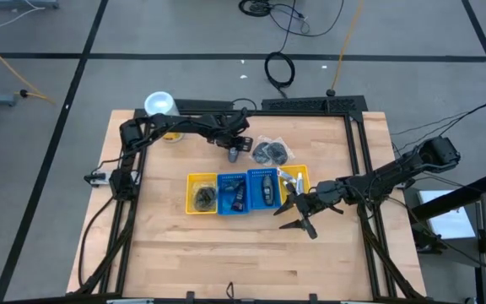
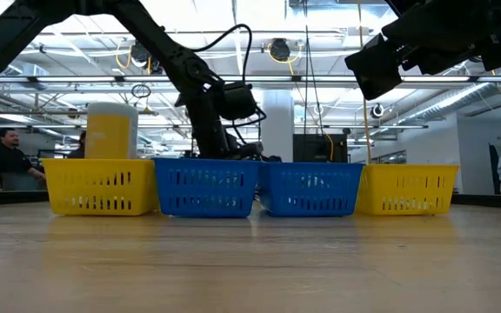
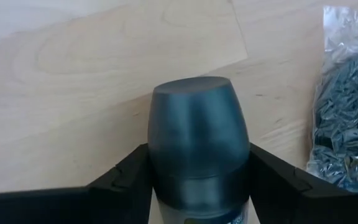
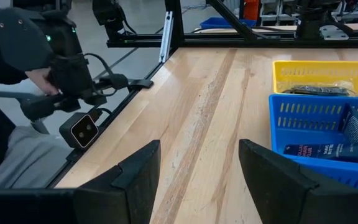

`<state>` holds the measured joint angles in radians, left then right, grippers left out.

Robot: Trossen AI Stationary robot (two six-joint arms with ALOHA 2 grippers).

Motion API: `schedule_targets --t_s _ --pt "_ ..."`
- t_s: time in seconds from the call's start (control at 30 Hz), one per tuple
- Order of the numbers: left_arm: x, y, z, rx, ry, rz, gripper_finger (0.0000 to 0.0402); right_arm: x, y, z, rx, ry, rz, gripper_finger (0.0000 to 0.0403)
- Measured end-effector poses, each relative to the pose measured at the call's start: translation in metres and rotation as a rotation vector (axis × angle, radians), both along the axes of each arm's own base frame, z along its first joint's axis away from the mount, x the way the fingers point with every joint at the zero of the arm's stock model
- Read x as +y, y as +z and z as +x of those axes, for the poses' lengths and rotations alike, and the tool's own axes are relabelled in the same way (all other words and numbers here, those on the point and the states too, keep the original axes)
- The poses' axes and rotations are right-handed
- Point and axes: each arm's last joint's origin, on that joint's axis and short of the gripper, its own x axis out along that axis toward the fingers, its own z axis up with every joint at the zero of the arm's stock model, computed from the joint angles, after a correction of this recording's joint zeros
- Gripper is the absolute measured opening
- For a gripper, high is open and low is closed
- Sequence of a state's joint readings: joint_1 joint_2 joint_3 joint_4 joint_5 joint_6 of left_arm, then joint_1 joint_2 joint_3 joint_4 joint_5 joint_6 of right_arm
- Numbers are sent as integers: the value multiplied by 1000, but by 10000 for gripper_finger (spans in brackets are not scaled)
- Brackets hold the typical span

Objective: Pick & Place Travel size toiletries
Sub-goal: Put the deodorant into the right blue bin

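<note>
The bench [image 1: 243, 245] carries a row of four bins across its middle: a yellow bin [image 1: 201, 194], two blue bins [image 1: 232, 192] and [image 1: 263, 189], and a second yellow bin [image 1: 298, 179]. All four already hold small items. A yellow canister [image 1: 162, 106] with a white lid stands at the far left corner of the bench.

The left arm reaches over the far side of the bench, beyond the bins. The left end effector [image 3: 199, 180] has a finger against each side of a dark grey bottle [image 3: 197, 140], which stands between them with its rounded cap towards the camera; the grip appears to be forming rather than firm. A clear packet [image 3: 347, 99] with dark contents lies on the bench just beside the bottle.

The right end effector [image 4: 197, 168] hovers over bare bench at the near right of the bin row, fingers spread apart and empty.

Risks from this state:
- The rounded, smooth bottle may slip or pivot if lifted before the fingers seat fully.
- A low grip near the cap end may let the body swing during transfer.
- The adjacent packet may be snagged and dragged.
- The arms may crowd each other near the right-hand bins.
</note>
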<state>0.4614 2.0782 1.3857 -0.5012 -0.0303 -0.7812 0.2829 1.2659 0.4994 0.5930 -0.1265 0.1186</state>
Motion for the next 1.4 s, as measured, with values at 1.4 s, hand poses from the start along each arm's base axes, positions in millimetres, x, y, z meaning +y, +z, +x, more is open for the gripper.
schedule_targets --t_s 1.4 --pt "-178 186 25 -570 -446 815 196 -49 27 12 -274 -636 139 210"
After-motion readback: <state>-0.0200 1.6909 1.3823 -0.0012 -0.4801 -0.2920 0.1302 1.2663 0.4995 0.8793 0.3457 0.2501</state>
